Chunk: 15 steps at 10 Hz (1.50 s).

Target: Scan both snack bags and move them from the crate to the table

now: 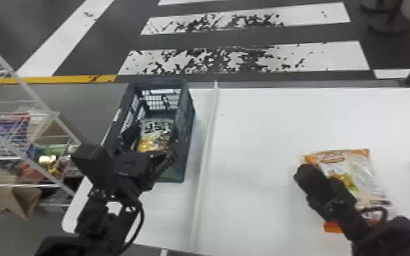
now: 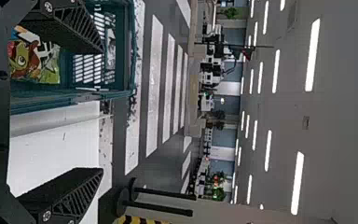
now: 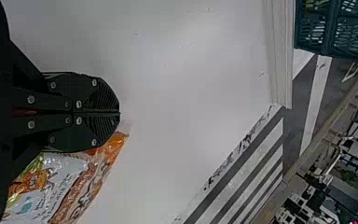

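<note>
Hazard: finger contact with the crate wall during bag pickup.
The left gripper (image 2: pixel 103 111), fingers spread wide and empty, is at the crate (image 1: pixel 186 136); one snack bag (image 1: pixel 156 131) lies inside. In the left wrist view, a crate side wall appears between the fingers. If the gripper is lowered or closed without centring, a finger may strike the rim or clamp the wall, dragging the crate. A shallow grip on the slack film may let the bag slip. The right gripper (image 3: pixel 120 113), fingers together and empty, is beside the orange-edged bag (image 1: pixel 359 170) on the table (image 1: pixel 265 136); a low sweep could push that bag.
</note>
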Motion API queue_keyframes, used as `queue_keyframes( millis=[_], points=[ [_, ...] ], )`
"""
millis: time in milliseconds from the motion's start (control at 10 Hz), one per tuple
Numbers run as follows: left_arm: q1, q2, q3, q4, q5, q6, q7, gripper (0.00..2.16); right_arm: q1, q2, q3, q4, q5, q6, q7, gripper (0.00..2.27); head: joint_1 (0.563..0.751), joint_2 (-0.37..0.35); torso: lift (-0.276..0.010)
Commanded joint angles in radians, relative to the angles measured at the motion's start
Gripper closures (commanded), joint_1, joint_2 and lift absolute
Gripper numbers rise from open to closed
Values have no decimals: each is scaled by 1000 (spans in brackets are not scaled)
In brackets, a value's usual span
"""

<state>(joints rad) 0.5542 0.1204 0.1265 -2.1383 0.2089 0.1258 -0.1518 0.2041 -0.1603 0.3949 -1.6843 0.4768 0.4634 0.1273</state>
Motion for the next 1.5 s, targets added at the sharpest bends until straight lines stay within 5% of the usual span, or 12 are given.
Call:
queue_keyframes(
  millis=[0,400,600,700,800,1400],
  points=[
    [0,4,1,1,4,-1,0,100,3,-2,-8,-8,0,2,0,2246,695,199,-88],
    [0,4,1,3,4,-1,0,100,84,-12,-8,-176,-41,-35,2,2159,695,201,-88],
    [-2,4,1,3,6,-1,0,100,152,-25,-80,-357,-178,-74,0,1409,695,228,-88],
    [0,4,2,3,7,-1,0,100,178,-30,-136,-430,-219,-78,0,653,695,228,-88],
    [0,4,5,3,15,-4,0,100,198,-30,-194,-472,-244,-74,0,201,695,213,-88],
    [-11,1,7,24,30,-16,0,100,230,-30,-631,-308,-428,-117,89,137,695,-44,-88]
  ],
)
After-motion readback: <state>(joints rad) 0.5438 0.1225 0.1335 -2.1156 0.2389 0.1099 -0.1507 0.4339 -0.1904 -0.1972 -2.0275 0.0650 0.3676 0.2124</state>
